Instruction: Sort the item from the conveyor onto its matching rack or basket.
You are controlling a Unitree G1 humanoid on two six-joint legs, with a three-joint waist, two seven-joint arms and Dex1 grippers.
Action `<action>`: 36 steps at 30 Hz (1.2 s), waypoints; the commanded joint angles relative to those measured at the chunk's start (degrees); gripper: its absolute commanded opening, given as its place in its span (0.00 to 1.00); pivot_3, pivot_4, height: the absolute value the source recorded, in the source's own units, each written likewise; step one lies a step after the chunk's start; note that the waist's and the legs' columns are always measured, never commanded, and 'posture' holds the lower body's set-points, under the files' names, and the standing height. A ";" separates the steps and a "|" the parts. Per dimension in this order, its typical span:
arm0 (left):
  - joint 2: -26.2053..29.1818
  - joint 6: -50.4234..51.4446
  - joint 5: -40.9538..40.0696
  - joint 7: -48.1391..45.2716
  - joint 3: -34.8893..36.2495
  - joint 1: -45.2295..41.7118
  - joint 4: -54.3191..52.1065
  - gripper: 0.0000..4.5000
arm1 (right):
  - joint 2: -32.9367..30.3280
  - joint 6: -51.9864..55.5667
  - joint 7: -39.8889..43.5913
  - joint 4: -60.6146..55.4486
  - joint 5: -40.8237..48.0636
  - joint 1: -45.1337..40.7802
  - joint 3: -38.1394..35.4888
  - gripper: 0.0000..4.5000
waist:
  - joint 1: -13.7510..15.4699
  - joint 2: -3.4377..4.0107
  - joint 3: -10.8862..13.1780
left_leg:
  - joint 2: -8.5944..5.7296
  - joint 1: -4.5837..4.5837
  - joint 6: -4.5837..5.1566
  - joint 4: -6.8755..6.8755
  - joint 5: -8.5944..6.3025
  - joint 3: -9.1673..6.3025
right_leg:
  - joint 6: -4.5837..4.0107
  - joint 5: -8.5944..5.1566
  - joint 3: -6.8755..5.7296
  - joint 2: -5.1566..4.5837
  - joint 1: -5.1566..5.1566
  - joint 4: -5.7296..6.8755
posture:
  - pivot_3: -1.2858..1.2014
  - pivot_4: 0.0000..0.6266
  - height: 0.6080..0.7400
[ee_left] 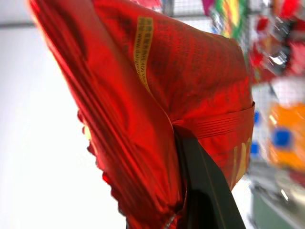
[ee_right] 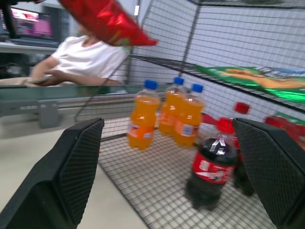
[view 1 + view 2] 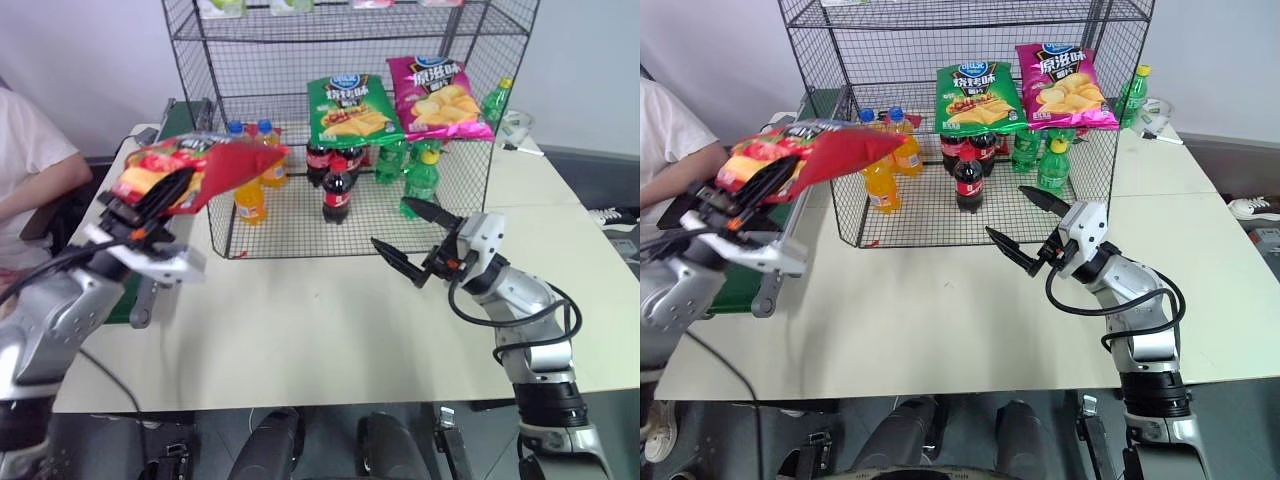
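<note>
Red bag [image 3: 200, 168] pinched in left gripper [image 3: 160, 195], aloft at 10 o'clock, its tip at the rack [image 3: 350, 110] front-left corner. Conveyor [image 3: 750, 262] beneath. Orange bottles [image 3: 255, 180] just behind that corner; cola [image 3: 338, 190], green bag [image 3: 348, 110] and pink bag [image 3: 440, 97] toward 1. Right gripper [image 3: 410, 240] wide apart, empty, over bare table [image 3: 320, 330] before the rack.

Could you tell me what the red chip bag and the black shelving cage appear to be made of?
Red chip bag: apparently thin metallised plastic film, glossy; it crinkles and throws bright highlights.
Black shelving cage: apparently metal wire mesh with a dark coating; thin crossed rods form an open grid you can see through.
</note>
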 commanded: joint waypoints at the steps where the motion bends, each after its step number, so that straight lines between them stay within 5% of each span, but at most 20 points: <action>1: -3.25 2.38 3.74 4.01 -4.54 -9.68 7.36 0.01 | 0.31 -2.33 -2.31 -1.27 -0.44 -1.55 -1.27 1.00 | 0.10 -0.03 -0.02 | 0.02 0.02 -0.03 0.00 0.02 -0.03 | 0.00 0.00 -0.02 0.03 0.05 0.02 | 0.52 0.24 1.00; 12: -8.41 6.15 16.79 24.00 -18.17 -33.38 41.84 0.01 | 0.53 -3.35 -5.55 -1.43 -2.19 -1.50 -0.37 1.00 | -0.23 -0.07 -0.01 | -0.03 0.05 -0.05 0.03 0.06 -0.02 | 0.04 -0.02 0.02 0.02 0.02 0.18 | 0.52 0.24 1.00; 22: -15.70 3.37 18.47 35.83 -30.19 -51.00 72.86 0.01 | 0.92 -3.03 -6.33 -1.05 -2.73 -2.76 0.76 1.00 | -0.21 -0.18 0.02 | -0.12 -0.03 -0.04 0.17 0.06 -0.02 | 0.13 -0.06 0.00 -0.02 0.00 0.28 | 0.52 0.24 1.00; 36: -21.19 9.87 14.10 34.45 -33.35 -56.57 83.45 0.01 | -0.10 -2.01 -6.92 -2.26 -2.87 -1.80 0.85 1.00 | -1.08 -0.22 0.04 | -0.18 -0.33 0.07 0.59 -0.01 -0.04 | 0.26 -0.14 -0.03 -0.04 -0.10 0.40 | 0.52 0.24 1.00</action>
